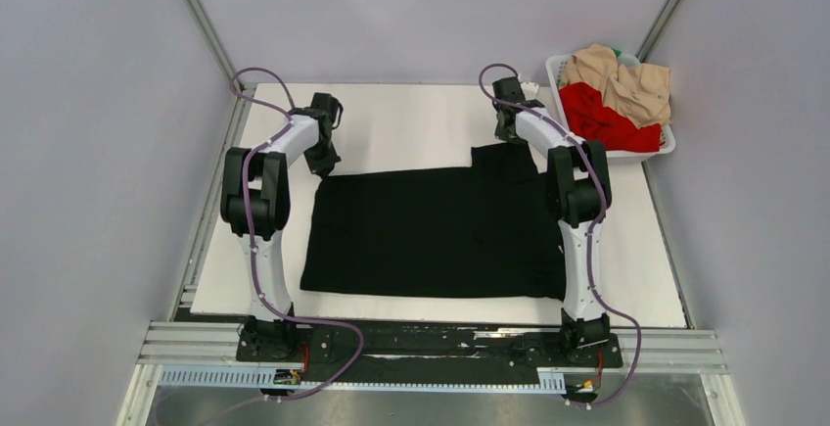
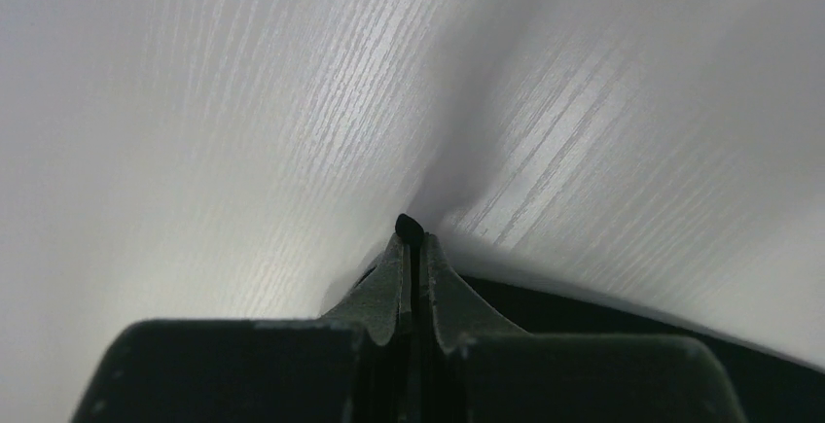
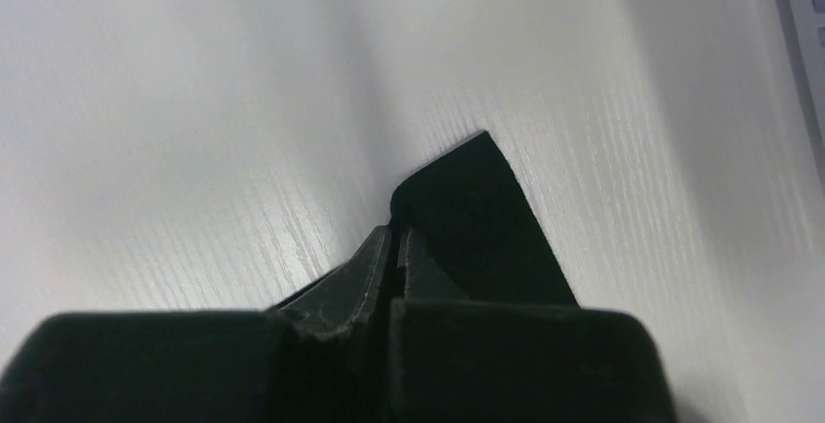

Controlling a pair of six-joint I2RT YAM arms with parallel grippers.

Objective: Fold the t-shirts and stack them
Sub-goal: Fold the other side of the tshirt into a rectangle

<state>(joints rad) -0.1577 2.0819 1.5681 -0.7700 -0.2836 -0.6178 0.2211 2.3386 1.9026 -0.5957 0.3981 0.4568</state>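
Top external shows the black t-shirt (image 1: 431,230) spread flat, roughly rectangular, unwrinkled.

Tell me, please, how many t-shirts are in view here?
3: the black t-shirt lies spread on the table; the red t-shirt and the beige t-shirt sit bunched in the basket, far right. Others may be hidden beneath them.

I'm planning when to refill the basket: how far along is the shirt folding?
Done: nothing is stacked yet. In hand: the black shirt lies spread on the table, with the left gripper and right gripper each shut on its far edge, seemingly ready for a fold. Left: the red shirt and beige shirt sit crumpled in the basket, unfolded.
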